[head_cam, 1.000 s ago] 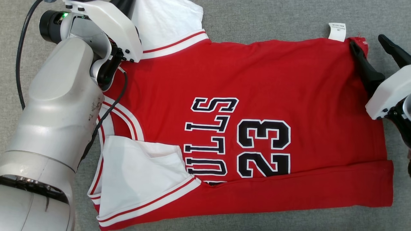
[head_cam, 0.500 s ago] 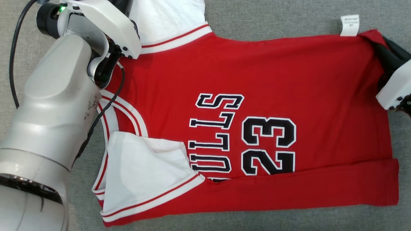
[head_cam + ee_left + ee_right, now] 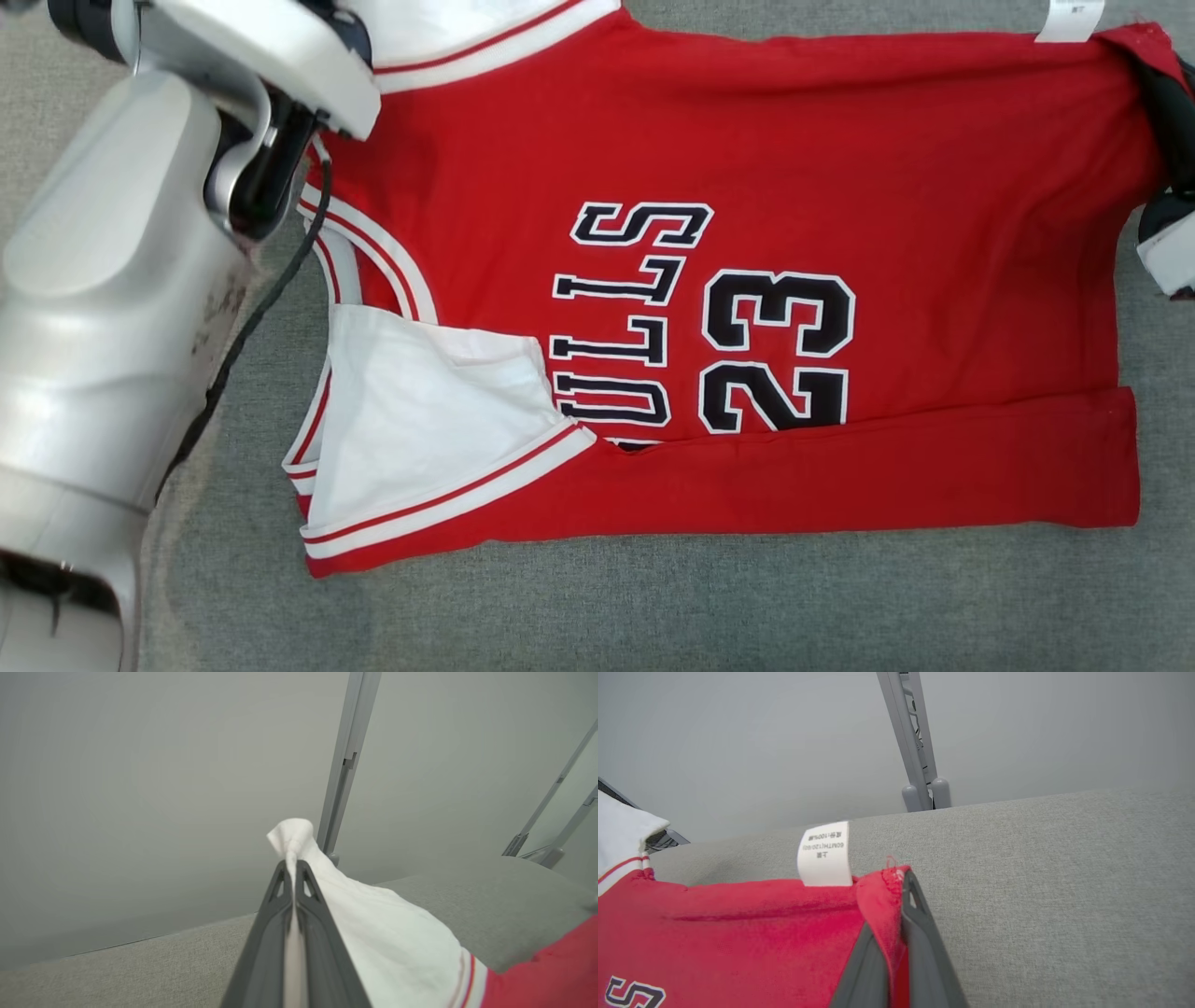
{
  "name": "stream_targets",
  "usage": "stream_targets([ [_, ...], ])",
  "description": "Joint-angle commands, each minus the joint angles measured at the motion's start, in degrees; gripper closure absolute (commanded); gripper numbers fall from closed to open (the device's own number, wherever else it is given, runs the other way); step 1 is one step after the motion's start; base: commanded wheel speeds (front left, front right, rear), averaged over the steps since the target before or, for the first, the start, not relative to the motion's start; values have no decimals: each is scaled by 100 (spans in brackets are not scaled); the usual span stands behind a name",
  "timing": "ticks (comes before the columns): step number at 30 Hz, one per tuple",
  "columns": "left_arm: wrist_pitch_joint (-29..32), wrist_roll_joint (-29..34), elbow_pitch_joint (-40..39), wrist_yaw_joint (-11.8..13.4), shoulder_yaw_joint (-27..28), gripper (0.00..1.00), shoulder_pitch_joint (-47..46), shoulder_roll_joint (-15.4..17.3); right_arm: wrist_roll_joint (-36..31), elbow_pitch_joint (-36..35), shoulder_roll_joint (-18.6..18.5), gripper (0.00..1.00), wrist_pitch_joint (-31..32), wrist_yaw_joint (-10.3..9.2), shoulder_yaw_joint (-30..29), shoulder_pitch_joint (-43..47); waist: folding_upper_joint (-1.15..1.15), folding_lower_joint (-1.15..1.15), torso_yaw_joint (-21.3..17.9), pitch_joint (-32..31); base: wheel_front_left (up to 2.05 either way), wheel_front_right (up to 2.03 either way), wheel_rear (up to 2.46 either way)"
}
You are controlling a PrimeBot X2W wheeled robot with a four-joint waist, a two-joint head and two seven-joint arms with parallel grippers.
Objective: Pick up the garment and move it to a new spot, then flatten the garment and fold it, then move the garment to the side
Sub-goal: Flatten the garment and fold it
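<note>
A red jersey [image 3: 747, 140] with white sleeves lies spread across the grey fabric-covered bench [image 3: 653, 607], its neck towards the robot's left and its hem towards the right. Black "BULLS" and "23" lettering [image 3: 775, 350] faces up. The near long edge is folded up over the body in a red band [image 3: 887, 467] that covers the bottom of the lettering. The near sleeve [image 3: 420, 429] lies flat on the chest.

The left hand [image 3: 294, 868] is closed tight on the tip of the far sleeve [image 3: 387, 942], a tuft of white cloth poking out past its fingertips; the sleeve drapes from there down to the bench. The pale left forearm [image 3: 103, 280] crosses the head view's left side.

The right hand [image 3: 896, 891] is clamped on the far hem corner, red cloth pinched between its two dark fingers, just beside the white care label [image 3: 825, 854].
</note>
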Motion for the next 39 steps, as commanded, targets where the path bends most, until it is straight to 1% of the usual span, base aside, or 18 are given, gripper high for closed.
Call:
stream_targets([
  [1, -58, -20, -297, 85, 48, 100, 258, 136, 111, -91, 16, 100, -65, 1, -61, 159, 0, 0, -2, -37, 0, 0, 0],
  [4, -125, -35, -1041, 310, 119, 100, 776, 364, 324, -282, 86, 100, -151, 1, -151, 402, 0, 0, 1, -86, 0, 0, 0],
  [7, -180, -77, -1987, 635, 239, 100, 1471, 617, 593, -455, 192, 100, -221, 1, -273, 722, 0, 0, 16, -135, 0, 0, 0],
  [9, -200, -99, -2657, 896, 326, 100, 1982, 817, 788, -568, 258, 100, -228, 1, -356, 967, 0, 0, 34, -175, 0, 0, 0],
  [10, -200, -99, -2657, 896, 326, 100, 1982, 817, 788, -568, 258, 100, -228, 1, -356, 967, 0, 0, 34, -175, 0, 0, 0],
  [13, -198, -142, -3682, 1265, 416, 100, 2733, 1101, 1076, -763, 346, 100, -195, 1, -466, 1327, 0, 0, 54, -229, 0, 0, 0],
  [16, -153, -208, -4546, 1624, 494, 100, 3467, 1388, 1250, -924, 381, 100, -187, 1, -573, 1676, 0, 0, 38, -285, 0, 0, 0],
  [19, -101, -255, -5242, 1975, 533, 100, 4116, 1603, 1325, -981, 457, 100, -241, 2, -651, 1965, 0, 0, 23, -321, 0, 0, 0],
  [22, -60, -352, -5691, 2213, 543, 100, 4654, 1734, 1356, -960, 523, 100, -311, 2, -697, 2162, 0, 0, 15, -345, 0, 0, 0],
  [26, -10, -526, -5990, 2435, 502, 100, 5207, 1761, 1373, -870, 617, 100, -412, 2, -638, 2360, 0, 0, 51, -367, 0, 0, 0],
  [28, 3, -634, -5998, 2477, 471, 100, 5429, 1726, 1382, -812, 645, 100, -475, 2, -588, 2492, 0, 0, 83, -383, 0, 0, 0],
  [31, -23, -790, -5899, 2483, 432, 100, 5683, 1630, 1450, -728, 722, 100, -603, 2, -547, 2680, 0, 0, 114, -406, 0, 0, 0],
  [35, -44, -1013, -5634, 2390, 387, 100, 5868, 1474, 1482, -618, 755, 100, -794, 2, -455, 2854, 0, 0, 120, -419, 0, 0, 0],
  [36, -47, -1020, -5535, 2372, 383, 100, 5865, 1460, 1465, -590, 753, 91, -844, 2, -424, 2879, 0, 0, 119, -418, 0, 0, 0],
  [37, -54, -1055, -5439, 2337, 385, 100, 5850, 1426, 1450, -546, 758, 68, -904, 2, -404, 2908, 0, 0, 116, -417, 0, 0, 0],
  [38, -39, -1119, -5341, 2291, 372, 100, 5836, 1371, 1387, -513, 737, 2, -992, 2, -391, 2924, 0, 0, 115, -416, 0, 0, 0],
  [39, -20, -1103, -5222, 2276, 354, 69, 5805, 1368, 1332, -481, 719, 0, -1070, 2, -360, 2931, 0, 0, 111, -418, 0, 0, 0],
])
